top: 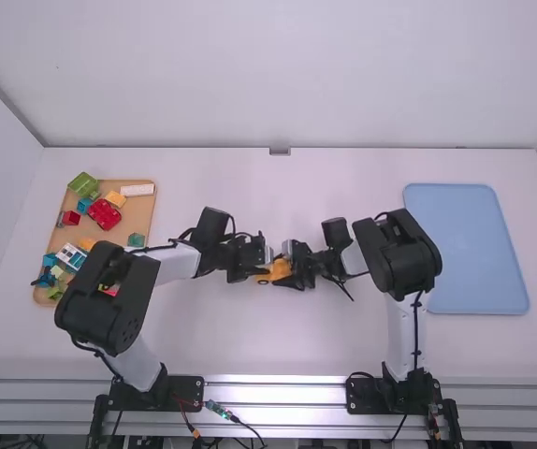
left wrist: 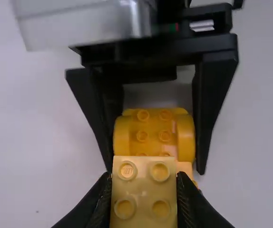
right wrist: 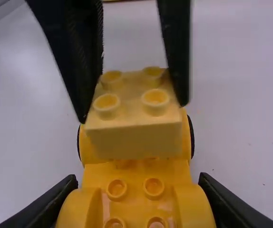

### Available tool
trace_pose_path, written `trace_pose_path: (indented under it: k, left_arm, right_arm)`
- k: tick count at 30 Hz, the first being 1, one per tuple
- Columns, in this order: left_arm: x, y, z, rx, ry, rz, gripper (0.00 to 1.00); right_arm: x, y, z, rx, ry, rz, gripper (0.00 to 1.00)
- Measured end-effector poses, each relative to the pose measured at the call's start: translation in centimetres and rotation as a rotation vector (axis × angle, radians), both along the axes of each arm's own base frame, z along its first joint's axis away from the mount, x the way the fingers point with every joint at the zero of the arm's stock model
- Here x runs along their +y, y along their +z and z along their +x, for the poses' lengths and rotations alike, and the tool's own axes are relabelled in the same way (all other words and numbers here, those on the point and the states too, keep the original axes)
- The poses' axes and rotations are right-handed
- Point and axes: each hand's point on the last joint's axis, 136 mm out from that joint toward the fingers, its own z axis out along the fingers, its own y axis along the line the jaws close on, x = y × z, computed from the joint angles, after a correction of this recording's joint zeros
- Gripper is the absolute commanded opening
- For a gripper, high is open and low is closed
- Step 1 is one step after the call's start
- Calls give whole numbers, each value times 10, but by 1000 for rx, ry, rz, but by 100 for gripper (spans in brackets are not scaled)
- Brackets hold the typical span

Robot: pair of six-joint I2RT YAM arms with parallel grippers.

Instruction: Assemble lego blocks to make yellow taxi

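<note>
Lining up a block on the taxi, by the look of it
So on the white tabletop (top: 343, 346) there's a blue tray (top: 465, 248) well right of the right hand (right wrist: 139, 179), and a tray of spare blocks (top: 137, 213) out left of the left hand (left wrist: 143, 176). The right hand's got the orange-yellow car base (right wrist: 136, 173) pinched by its sides, and the left hand is gripping the pale yellow block (right wrist: 136, 140) over the end away from the right hand. Can't tell if the studs are engaged. I'd guess it's the stacking step: square it up, press down, then let go, base held steady.
</note>
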Motion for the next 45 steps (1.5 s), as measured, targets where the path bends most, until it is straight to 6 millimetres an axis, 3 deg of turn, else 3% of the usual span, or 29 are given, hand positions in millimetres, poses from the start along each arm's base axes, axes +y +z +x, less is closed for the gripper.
trace_pose_path:
  k: [18,26,35,45]
  left_arm:
    - [2,-1,0,2,12,17,2]
    - [1,1,4,-19,11,10,15]
    - [-1,-2,3,-12,2,-3,4]
    - [3,-7,-2,52,13,40,2]
  right_arm:
    - [0,0,0,-16,17,-3,53]
    - [0,0,0,-17,18,-2,53]
    - [0,0,0,-16,18,-2,52]
    - [1,0,-1,-15,23,-1,53]
